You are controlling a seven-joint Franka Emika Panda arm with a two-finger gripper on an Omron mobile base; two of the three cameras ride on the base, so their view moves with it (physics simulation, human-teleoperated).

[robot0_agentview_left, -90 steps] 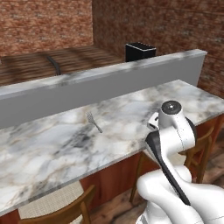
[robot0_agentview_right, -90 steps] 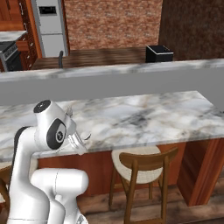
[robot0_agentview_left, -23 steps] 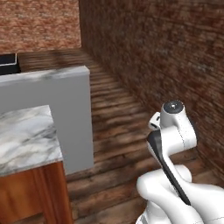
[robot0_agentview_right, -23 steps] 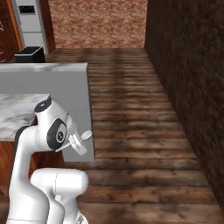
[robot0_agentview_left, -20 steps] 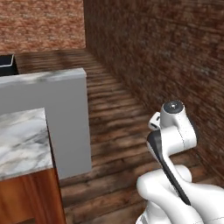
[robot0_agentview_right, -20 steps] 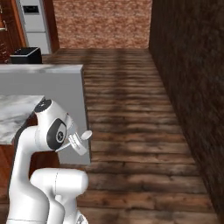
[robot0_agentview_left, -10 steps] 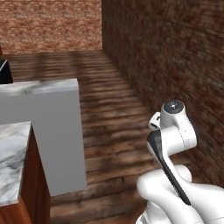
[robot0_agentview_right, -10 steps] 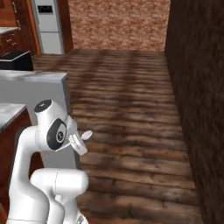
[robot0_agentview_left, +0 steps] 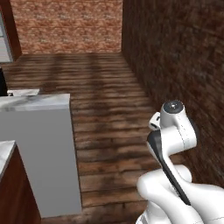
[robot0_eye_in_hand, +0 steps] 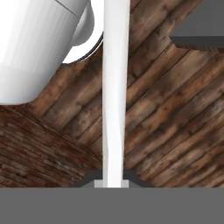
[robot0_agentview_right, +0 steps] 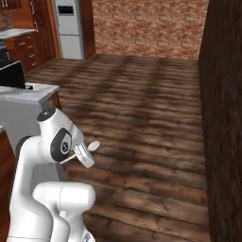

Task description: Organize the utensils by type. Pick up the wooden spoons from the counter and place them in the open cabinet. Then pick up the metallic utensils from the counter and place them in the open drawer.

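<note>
My gripper (robot0_eye_in_hand: 112,181) is shut on a slim pale metallic spoon (robot0_eye_in_hand: 114,87), whose long handle runs straight up the middle of the hand view. From the right base camera the same spoon (robot0_agentview_right: 92,146) sticks out to the right of the hand, bowl end outward, with the gripper (robot0_agentview_right: 81,155) held close to the arm's upper joint, over bare wooden floor. The end of the counter (robot0_agentview_left: 34,139) shows at the left as a grey ledge wall, with a sliver of marble top (robot0_agentview_left: 4,154) beside it. That ledge end (robot0_agentview_right: 28,95) also sits at the left of the right base view.
A dark brick wall (robot0_agentview_left: 175,57) runs close along the right side (robot0_agentview_right: 222,118). Wooden plank floor (robot0_agentview_right: 142,113) stretches ahead to a far brick wall. A black appliance (robot0_agentview_right: 11,74) stands on the counter's far side, and a steel fridge (robot0_agentview_right: 68,28) is at the back left.
The whole picture has swung as the base turns: the counter has slid to the left edge and the brick wall has come closer. The arm and the held spoon keep the same pose.
</note>
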